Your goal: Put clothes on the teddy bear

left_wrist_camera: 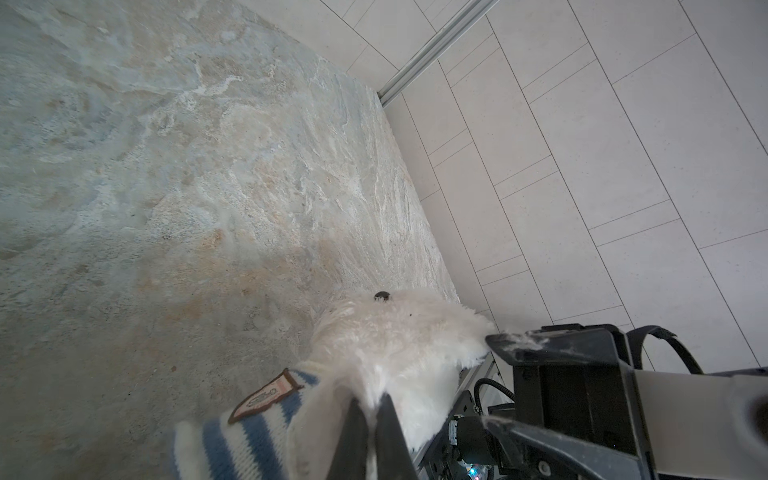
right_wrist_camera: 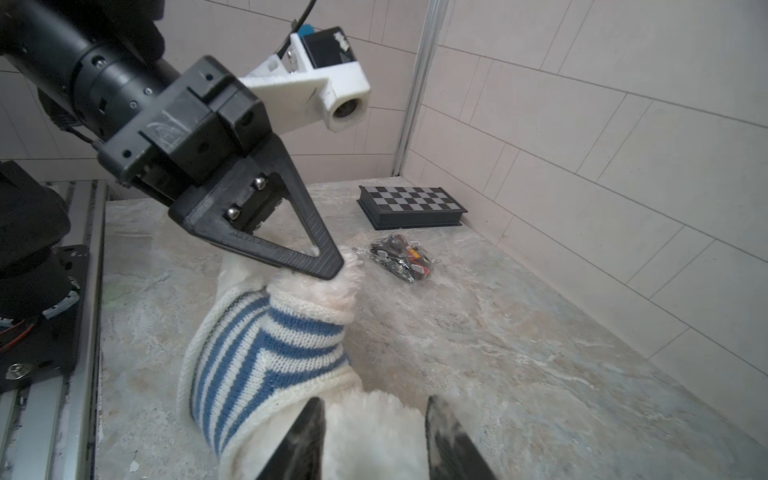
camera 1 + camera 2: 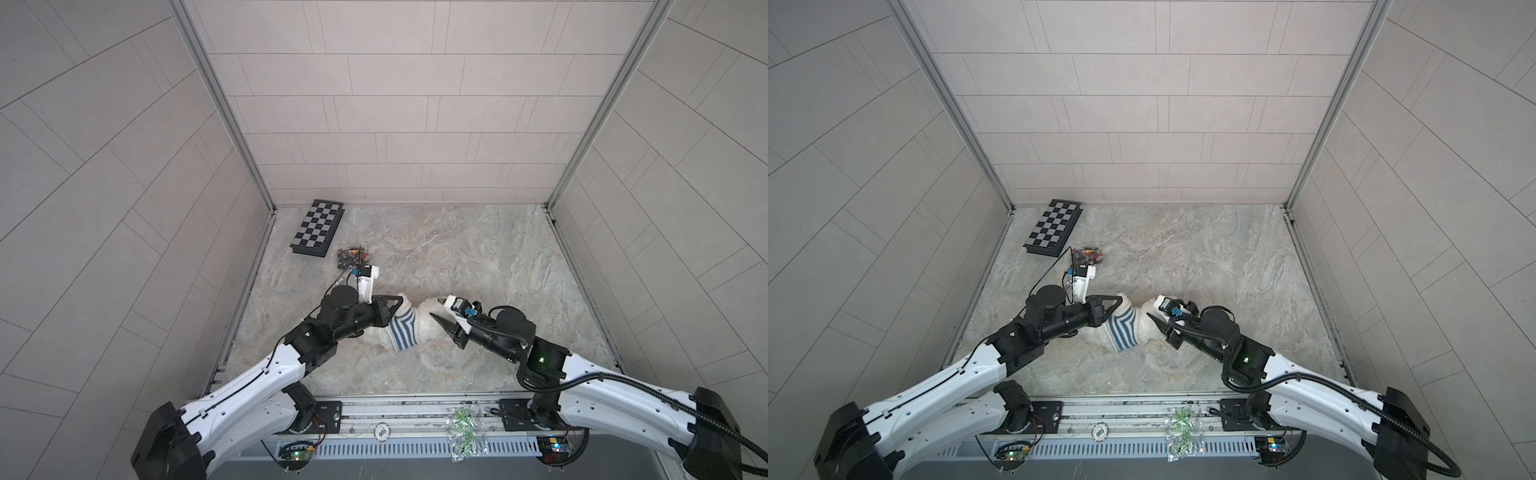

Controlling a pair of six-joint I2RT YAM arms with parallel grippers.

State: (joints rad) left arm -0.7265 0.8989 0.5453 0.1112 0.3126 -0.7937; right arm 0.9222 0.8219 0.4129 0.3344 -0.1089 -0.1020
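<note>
Closest to me, on the metal rail [image 3: 415, 409] at the front edge, lie a crumpled clear bag of green bits [image 3: 465, 432] and a round token [image 3: 381, 432]. Just past the rail, toward the middle of the marble tabletop [image 3: 478, 257], the teddy bear [image 2: 370, 440] lies between the two arms, its white fur hard to pick out against the pale stone in both top views. A blue-and-white striped shirt [image 3: 401, 332] is on its body, and a small shield-shaped badge [image 1: 266, 395] shows on the knit in the left wrist view. The left gripper [image 2: 332, 268] is pinched closed on the teddy bear — its tips bite into a tuft of white fur poking out of the shirt's opening. The right gripper [image 2: 374, 401] comes in from the opposite side with its fingers parted, fluffy fur lying in the gap between them; whether they press on it I cannot tell. Farther back and to the left sits a packet of small dark parts [image 3: 351, 255], and beyond it, near the back left corner, a folded chessboard [image 3: 319, 228] lies flat — close to the tiled walls [image 3: 395, 104].
</note>
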